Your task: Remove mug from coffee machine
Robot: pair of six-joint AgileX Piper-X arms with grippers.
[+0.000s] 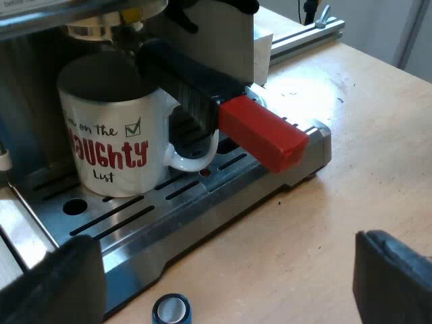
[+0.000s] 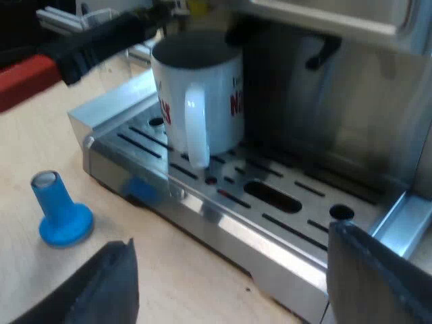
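Note:
A white mug (image 1: 115, 128) with red lettering stands on the espresso machine's slotted drip tray (image 1: 202, 196), under the locked metal holder whose dark handle (image 1: 185, 74) ends in red (image 1: 262, 133). The mug's handle (image 1: 192, 152) sits beneath the holder's handle. In the right wrist view the mug (image 2: 202, 94) stands on the tray (image 2: 270, 202) with its handle (image 2: 194, 125) facing the camera. My left gripper (image 1: 226, 283) is open, off the tray's edge over the table. My right gripper (image 2: 236, 283) is open too, short of the tray and apart from the mug.
A blue tamper (image 2: 59, 209) stands on the wooden table (image 2: 40, 270) close to the tray's corner; its top (image 1: 171, 309) lies between my left fingers. The holder's handle (image 2: 101, 40) with its red end (image 2: 23, 77) juts out over the table. A metal rail (image 1: 307, 34) lies beyond the machine.

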